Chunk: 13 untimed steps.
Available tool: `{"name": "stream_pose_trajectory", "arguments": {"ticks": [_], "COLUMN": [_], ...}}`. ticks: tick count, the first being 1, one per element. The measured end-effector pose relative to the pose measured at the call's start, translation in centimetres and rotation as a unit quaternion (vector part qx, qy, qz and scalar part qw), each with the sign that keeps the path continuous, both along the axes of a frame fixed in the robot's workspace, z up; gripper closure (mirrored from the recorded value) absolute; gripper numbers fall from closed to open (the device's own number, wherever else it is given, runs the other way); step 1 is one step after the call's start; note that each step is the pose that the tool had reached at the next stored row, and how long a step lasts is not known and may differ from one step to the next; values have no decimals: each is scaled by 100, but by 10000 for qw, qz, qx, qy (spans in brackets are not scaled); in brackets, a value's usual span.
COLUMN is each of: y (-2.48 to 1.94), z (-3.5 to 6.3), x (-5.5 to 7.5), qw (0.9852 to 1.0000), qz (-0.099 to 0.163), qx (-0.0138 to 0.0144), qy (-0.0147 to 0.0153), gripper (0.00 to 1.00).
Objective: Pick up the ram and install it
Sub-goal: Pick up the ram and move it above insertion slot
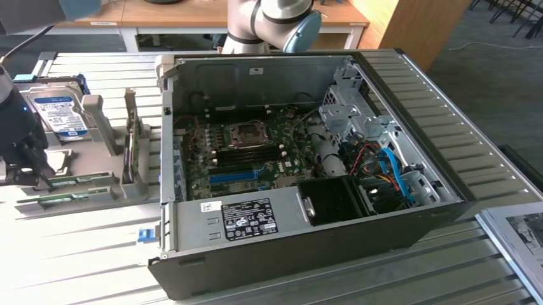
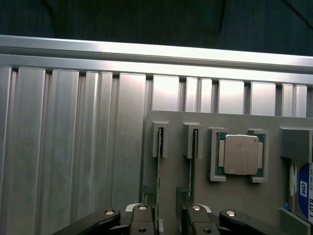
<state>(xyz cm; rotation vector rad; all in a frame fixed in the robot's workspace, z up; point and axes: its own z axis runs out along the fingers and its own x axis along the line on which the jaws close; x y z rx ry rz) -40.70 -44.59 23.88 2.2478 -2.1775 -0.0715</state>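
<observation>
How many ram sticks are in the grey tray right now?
2. Both stand on edge in neighbouring slots of the grey tray: the first ram stick runs into the open tool's gap, the second ram stick nearer the processor. Others could be hidden.

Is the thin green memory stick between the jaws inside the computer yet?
No, still out: the thin green memory stick stands on edge in the grey plastic holder, open jaws either side.

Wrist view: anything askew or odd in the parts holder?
Nothing stands out. Both ram sticks stand straight in their slots, the CPU sits square in its pocket, and the open fingers hover over the sticks.
</observation>
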Motion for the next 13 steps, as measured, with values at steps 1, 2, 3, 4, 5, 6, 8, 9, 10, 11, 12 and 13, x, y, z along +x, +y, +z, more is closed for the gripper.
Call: {"name": "stream_pose_trajectory", "arguments": {"ticks": [1, 2, 3, 4, 5, 6, 8, 9, 10, 11, 12, 13], "y": [0, -1, -1, -1, -2, -2, -3, -3, -3, -4, -4, -4], "z": [-10, -19, -28, -37, -46, -55, -73, -82, -90, -100, -109, -117], "x": [0, 0, 0, 0, 0, 0, 0, 0, 0, 0, 0, 0], "qw": [10000, 10000, 10000, 10000, 10000, 10000, 10000, 10000, 10000, 10000, 10000, 10000], "qz": [0, 0, 0, 0, 0, 0, 0, 0, 0, 0, 0, 0], "qx": [0, 0, 0, 0, 0, 0, 0, 0, 0, 0, 0, 0], "qy": [0, 0, 0, 0, 0, 0, 0, 0, 0, 0, 0, 0], "gripper": [69, 69, 69, 69, 69, 69, 69, 69, 69, 69, 69, 69]}}
